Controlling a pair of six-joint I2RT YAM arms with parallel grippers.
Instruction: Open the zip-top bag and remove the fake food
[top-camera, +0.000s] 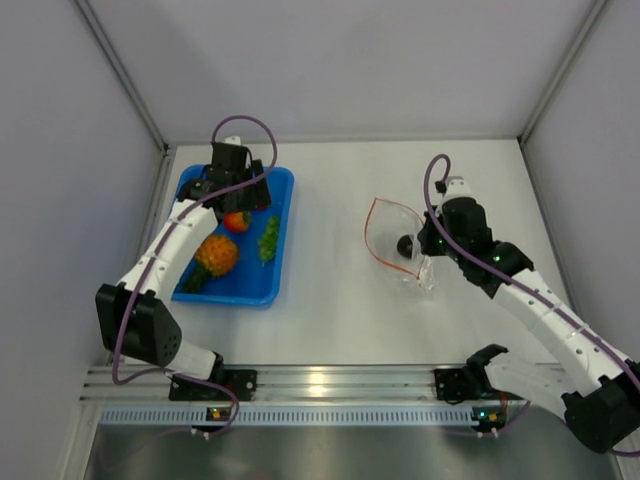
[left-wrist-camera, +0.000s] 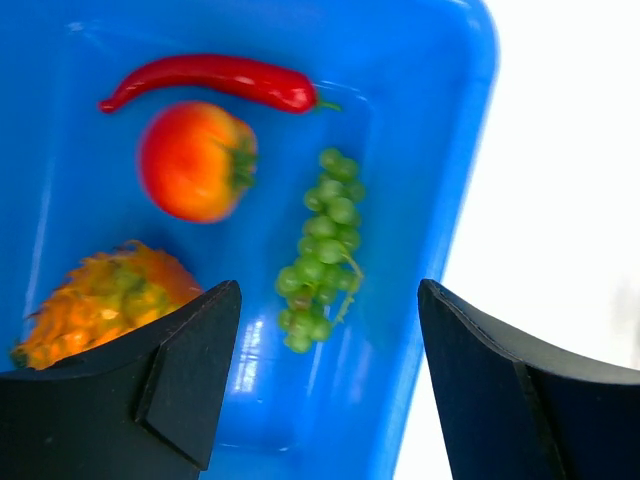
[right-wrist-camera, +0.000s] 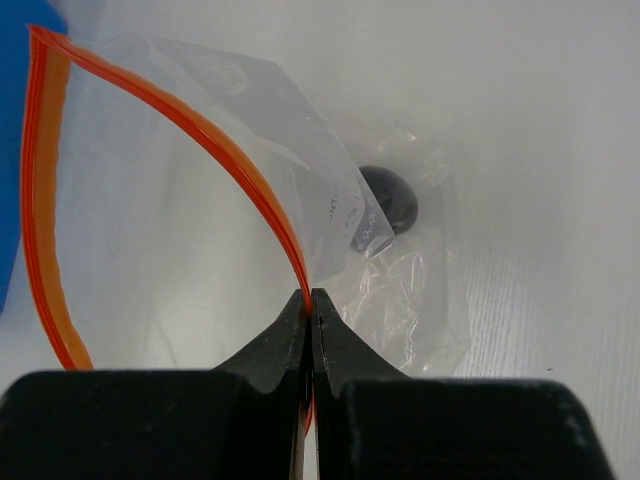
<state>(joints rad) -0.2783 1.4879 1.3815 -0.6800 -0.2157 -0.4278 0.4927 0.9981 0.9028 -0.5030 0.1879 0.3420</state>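
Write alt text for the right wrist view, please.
The right arm's jaws are pinched shut on the orange-red zip strip of the clear zip-top bag, whose mouth gapes open on the white table. A dark round piece of fake food lies inside the bag.

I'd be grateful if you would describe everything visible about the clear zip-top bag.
The clear crinkly plastic zip-top bag sits on the white table, its orange-red zip strip gaping in an open loop. The right gripper is shut on one rim. A dark round piece sits inside, near the bottom.
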